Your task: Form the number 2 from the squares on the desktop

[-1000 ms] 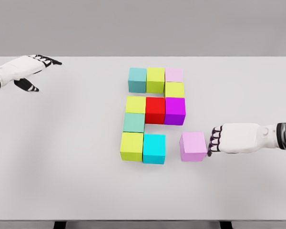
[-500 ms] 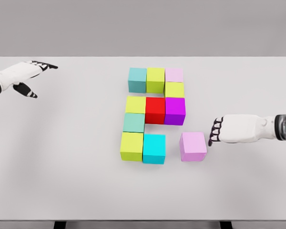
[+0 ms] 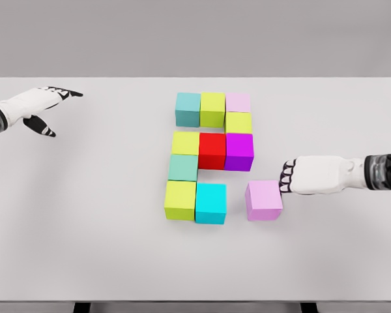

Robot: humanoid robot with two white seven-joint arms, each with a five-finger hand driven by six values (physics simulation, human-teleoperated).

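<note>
**A:** Start at the right hand (image 3: 298, 177). What is it doing?

**B:** It sits low over the desk (image 3: 85, 215), fingers curled in together, holding nothing. Its knuckles are just beside the upper right corner of the loose pink cube (image 3: 264, 200); I cannot tell whether they touch it.

**A:** And that cube is the missing piece?

**B:** I'd judge so. It stands apart from the cyan cube (image 3: 210, 203), with a clear gap between them, in line with the bottom row.

**A:** What does the rest of the figure look like?

**B:** The top row is there: teal cube (image 3: 188, 109), lime cube (image 3: 213, 109), pale pink cube (image 3: 238, 102). A yellow-green cube (image 3: 238, 122) drops down the right side to the purple cube (image 3: 239, 151). The middle row runs back through the red cube (image 3: 212, 150) to a yellow cube (image 3: 185, 143). A sea-green cube (image 3: 183, 167) goes down the left, then the lime corner cube (image 3: 180, 199) and the cyan one begin the bottom row.

**A:** So ten of eleven are placed?

**B:** That's how it reads. What's left is sliding the loose pink cube leftward until it meets the cyan one, closing the foot of the 2.

**A:** The other arm?

**B:** The left hand (image 3: 36, 104) is well apart at the desk's far left, fingers extended, holding nothing.
</note>
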